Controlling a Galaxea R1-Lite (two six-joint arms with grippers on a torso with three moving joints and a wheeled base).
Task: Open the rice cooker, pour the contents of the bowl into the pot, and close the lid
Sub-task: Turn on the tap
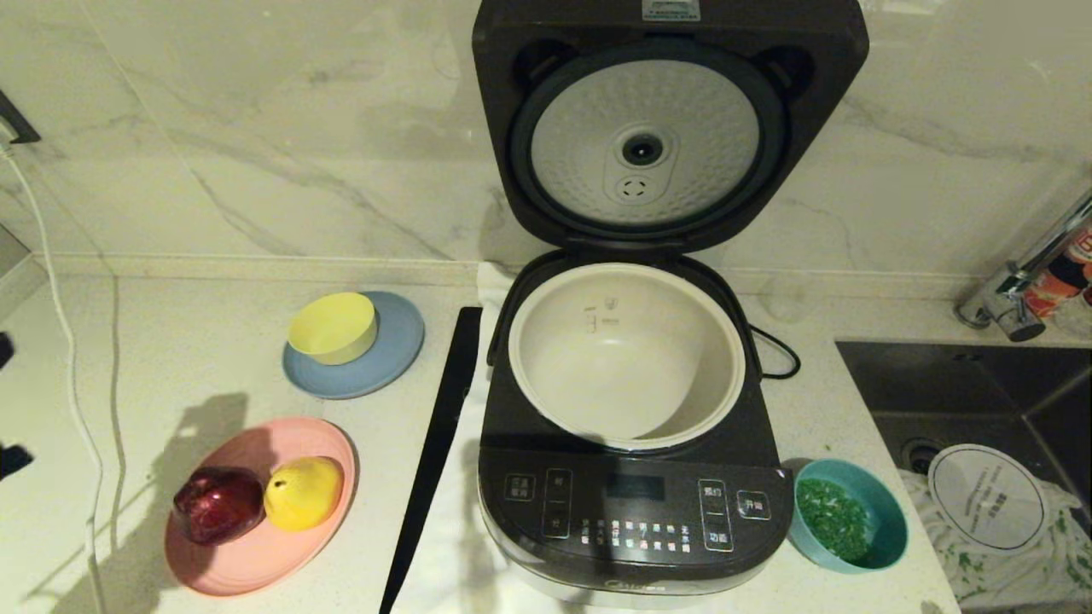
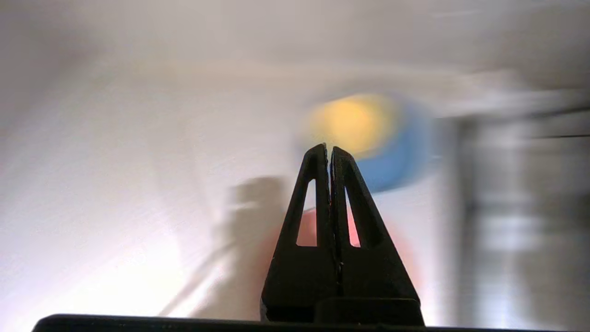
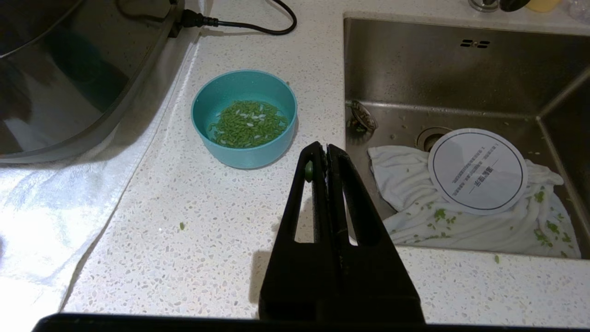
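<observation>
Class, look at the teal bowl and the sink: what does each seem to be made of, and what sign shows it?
The bowl looks like smooth plastic: even teal colour, soft sheen. The sink looks like brushed steel: grey walls with dull reflections.

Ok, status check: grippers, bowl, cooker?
Both grippers, left and right, shut, empty. Lid up, pot empty. Bowl full, path clear.

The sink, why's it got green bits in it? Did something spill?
Yes, it looks spilled. Green bits like those in the bowl lie scattered on the white cloth in the sink, and a few on the counter.
</observation>
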